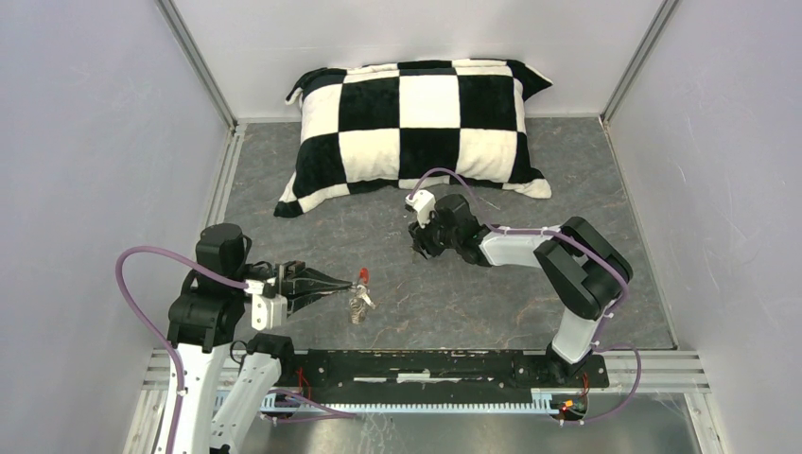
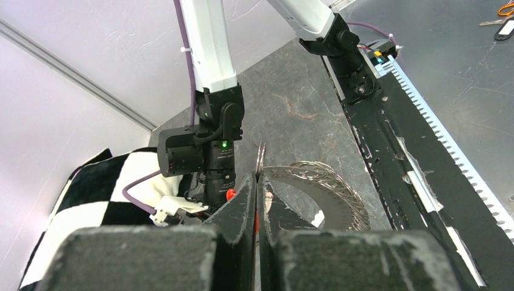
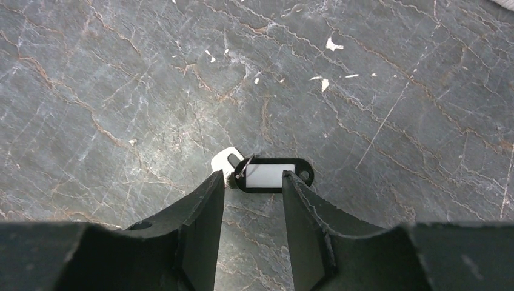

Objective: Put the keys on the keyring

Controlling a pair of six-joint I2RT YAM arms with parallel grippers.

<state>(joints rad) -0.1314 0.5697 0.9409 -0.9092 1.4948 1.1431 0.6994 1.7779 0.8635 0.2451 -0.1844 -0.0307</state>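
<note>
One keyring (image 2: 339,189), one key (image 3: 270,176)

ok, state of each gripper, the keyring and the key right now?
left gripper: shut on the keyring, pinching its edge at the fingertips.
keyring: clamped by the left gripper, coil sticking out past the tips.
right gripper: open, one finger either side of the key.
key: flat on the table, not gripped, not on the keyring.
</note>
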